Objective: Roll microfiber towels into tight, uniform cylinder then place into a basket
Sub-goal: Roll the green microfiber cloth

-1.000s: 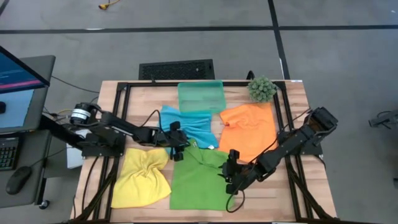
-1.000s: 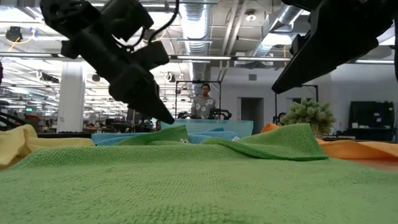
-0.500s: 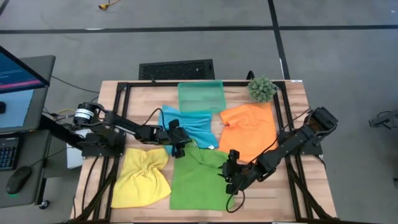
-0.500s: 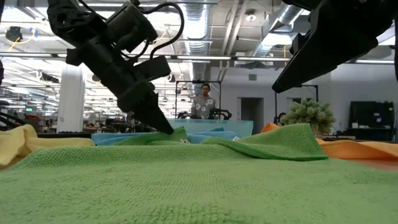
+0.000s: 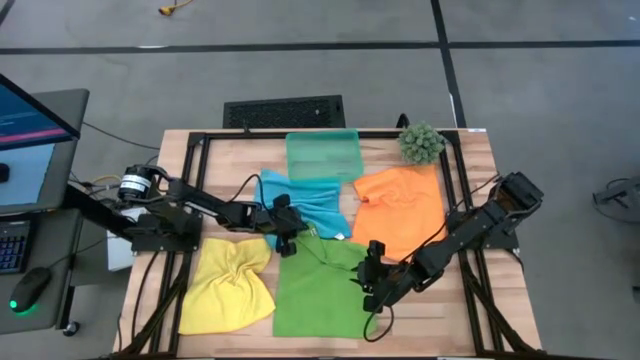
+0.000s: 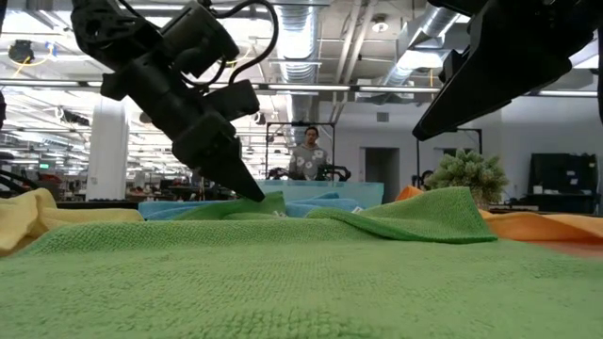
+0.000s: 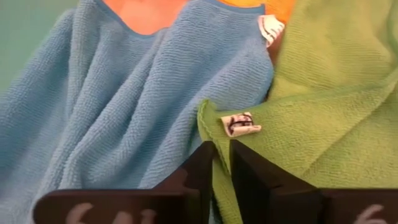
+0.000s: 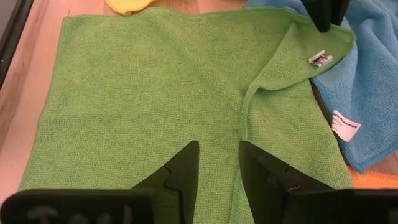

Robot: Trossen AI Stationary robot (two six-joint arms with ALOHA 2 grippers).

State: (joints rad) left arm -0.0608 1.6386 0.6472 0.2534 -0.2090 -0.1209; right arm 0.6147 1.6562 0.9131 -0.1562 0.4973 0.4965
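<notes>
1. Left wrist view shows the left pincer (image 7: 222,163) nipped on the far corner of the green towel (image 5: 318,285), which lies at the surface's near middle; the hold looks thin, so the corner may slip free when pulled.
2. Right pincer (image 8: 217,167) hovers part open above the same towel, holding nothing.
3. Blue towel (image 5: 300,200) touches that corner and could be dragged along.
4. Count: four towels, with the yellow towel (image 5: 230,285) and orange towel (image 5: 405,205); one basket (image 5: 322,153) at the far edge.
</notes>
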